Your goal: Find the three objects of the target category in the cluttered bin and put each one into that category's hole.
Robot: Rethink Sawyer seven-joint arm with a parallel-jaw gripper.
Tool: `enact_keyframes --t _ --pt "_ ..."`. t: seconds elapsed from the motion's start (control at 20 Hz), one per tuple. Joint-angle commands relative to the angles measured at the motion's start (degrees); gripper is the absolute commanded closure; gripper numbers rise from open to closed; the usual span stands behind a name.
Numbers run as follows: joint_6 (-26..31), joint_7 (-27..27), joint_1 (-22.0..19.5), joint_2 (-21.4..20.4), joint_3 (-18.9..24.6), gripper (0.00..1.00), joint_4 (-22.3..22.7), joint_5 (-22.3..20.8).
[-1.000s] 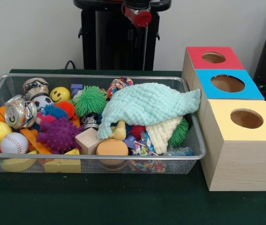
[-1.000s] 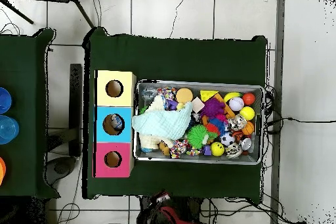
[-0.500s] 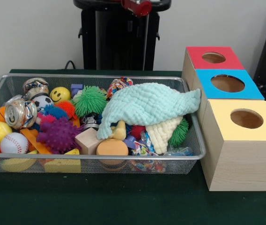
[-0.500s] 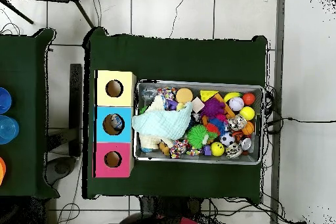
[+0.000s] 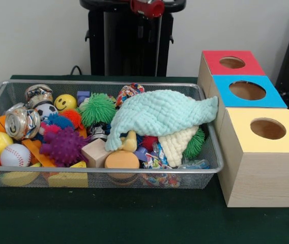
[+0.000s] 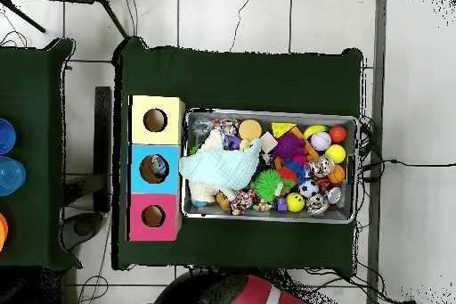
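— Where is the gripper?
— I can't make it out. The front view has only a red arm part point(image 5: 147, 7), cut off by the top edge. The overhead view has a red and black bulk point(image 6: 242, 291), cut off by the bottom edge.
— What lies under the mint cloth point(image 5: 160, 114), below that red part?
— Mostly hidden. A yellow toy point(image 5: 129, 142) pokes out from under its hem. To the right, a green spiky ball point(image 5: 198, 143) shows only as a sliver behind the cream cloth point(image 5: 177, 144).
— Anything in the blue box point(image 6: 142, 168)?
— Something pale sits in its hole point(image 6: 158, 167), too small to identify.
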Motion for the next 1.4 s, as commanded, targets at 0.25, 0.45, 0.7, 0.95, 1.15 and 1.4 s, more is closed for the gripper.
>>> enact_keyframes --t 0.25,0.45,0.7,0.95,1.15,1.4 --pt "24.62 -3.29 -3.59 -8.24 8.07 0.0 -9.55 -0.87" --pt "34.31 -7.98 -4.81 -15.32 12.55 0.0 -12.12 -3.91" --pt "41.88 -10.59 -8.45 -18.97 18.01 0.0 -14.04 -8.97" --pt "46.23 -10.58 -10.12 -21.3 21.47 0.0 -15.33 -12.93" --pt "44.46 -7.32 -8.77 -22.12 20.23 0.0 -15.6 -15.99" --pt "43.77 -5.37 -7.4 -22.99 19.66 0.0 -16.12 -18.12"
